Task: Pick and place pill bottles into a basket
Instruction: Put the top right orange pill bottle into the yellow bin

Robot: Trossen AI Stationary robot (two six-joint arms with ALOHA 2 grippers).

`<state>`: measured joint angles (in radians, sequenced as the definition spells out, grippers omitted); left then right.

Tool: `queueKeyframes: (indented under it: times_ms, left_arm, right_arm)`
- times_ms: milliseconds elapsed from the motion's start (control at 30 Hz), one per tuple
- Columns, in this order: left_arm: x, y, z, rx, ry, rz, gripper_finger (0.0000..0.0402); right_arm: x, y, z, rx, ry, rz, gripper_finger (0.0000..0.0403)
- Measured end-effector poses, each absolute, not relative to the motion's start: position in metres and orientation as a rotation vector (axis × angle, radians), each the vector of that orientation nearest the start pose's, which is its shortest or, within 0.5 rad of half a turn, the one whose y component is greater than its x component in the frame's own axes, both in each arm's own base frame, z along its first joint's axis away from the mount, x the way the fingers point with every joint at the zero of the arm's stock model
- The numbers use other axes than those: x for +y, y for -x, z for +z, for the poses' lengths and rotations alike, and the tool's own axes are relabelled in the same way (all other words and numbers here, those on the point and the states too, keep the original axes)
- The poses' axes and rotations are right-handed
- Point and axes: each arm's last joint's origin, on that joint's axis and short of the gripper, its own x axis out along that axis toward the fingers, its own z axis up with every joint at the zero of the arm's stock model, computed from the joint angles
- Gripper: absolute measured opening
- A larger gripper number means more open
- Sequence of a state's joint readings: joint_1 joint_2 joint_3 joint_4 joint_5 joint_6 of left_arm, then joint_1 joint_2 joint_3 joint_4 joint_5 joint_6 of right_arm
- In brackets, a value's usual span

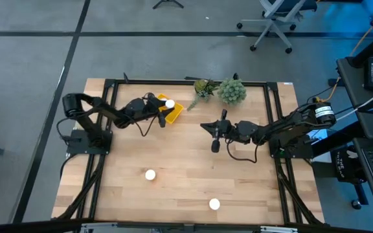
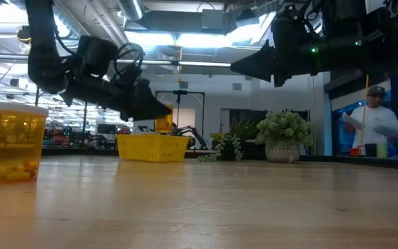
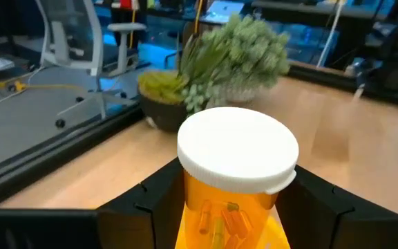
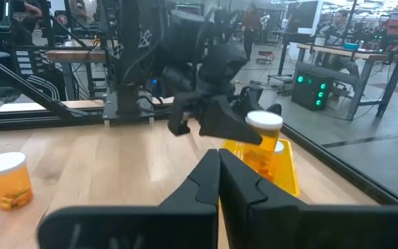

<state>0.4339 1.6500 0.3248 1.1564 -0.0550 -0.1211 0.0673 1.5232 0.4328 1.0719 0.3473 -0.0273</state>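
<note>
My left gripper (image 1: pixel 165 111) is shut on a pill bottle with a white cap (image 1: pixel 169 103) and orange body, above the yellow basket (image 1: pixel 177 114) at the table's far left. The basket also shows in the low view (image 2: pixel 152 147) and in the right wrist view (image 4: pixel 287 169). My right gripper (image 1: pixel 214 134) is shut and empty, raised over the table's middle right of the basket; its own view shows the fingers together (image 4: pixel 219 173). Two more bottles (image 1: pixel 150 175) (image 1: pixel 214 204) stand upright on the table near its front. My left gripper pinches the bottle's orange body (image 3: pixel 230 218) just below the white cap (image 3: pixel 238 148), one finger (image 3: pixel 144 200) on each side. The fingers come roughly level from the table's left. The bottle stands upright in the hold, lifted clear above the basket (image 2: pixel 163 123).
Two green plant clumps (image 1: pixel 204 87) (image 1: pixel 232 91) stand at the far edge right of the basket. One standing bottle is large at the low view's left (image 2: pixel 12 142). A person stands in the room behind the table (image 2: pixel 375 124). Bare wood lies in the table's middle.
</note>
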Motion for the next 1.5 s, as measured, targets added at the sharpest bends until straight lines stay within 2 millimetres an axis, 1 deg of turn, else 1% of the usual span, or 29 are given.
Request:
queueKeyframes:
  times_ms: [100, 300, 700, 867, 1000, 1200, 1333, 1500]
  left_arm:
    - [0.109, -0.23, 0.121, 0.154, 0.151, 0.526, 0.0193]
    - [0.11, -0.231, 0.121, 0.126, 0.144, 0.537, 0.0193]
    - [0.11, -0.231, 0.121, 0.127, 0.142, 0.538, 0.0191]
    - [0.111, -0.231, 0.119, 0.141, 0.144, 0.552, 0.0192]
    - [0.112, -0.233, 0.116, 0.186, 0.148, 0.573, 0.0192]
    - [0.115, -0.24, 0.121, 0.176, 0.133, 0.575, 0.0192]
    - [0.116, -0.24, 0.116, 0.249, 0.137, 0.593, 0.0194]
    - [0.117, -0.24, 0.115, 0.258, 0.132, 0.632, 0.0193]
  right_arm:
    - [0.008, -0.269, 0.176, 0.022, 0.031, -0.28, 0.0003]
    - [0.008, -0.269, 0.176, 0.022, 0.031, -0.28, 0.0014]
    - [0.008, -0.269, 0.176, 0.022, 0.031, -0.28, 0.0016]
    - [0.008, -0.269, 0.176, 0.022, 0.031, -0.28, 0.0016]
    - [0.008, -0.269, 0.176, 0.022, 0.031, -0.28, 0.0016]
    - [0.008, -0.269, 0.176, 0.022, 0.031, -0.28, 0.0016]
    - [0.008, -0.269, 0.176, 0.022, 0.031, -0.28, 0.0016]
    - [0.008, -0.269, 0.176, 0.022, 0.031, -0.28, 0.0016]
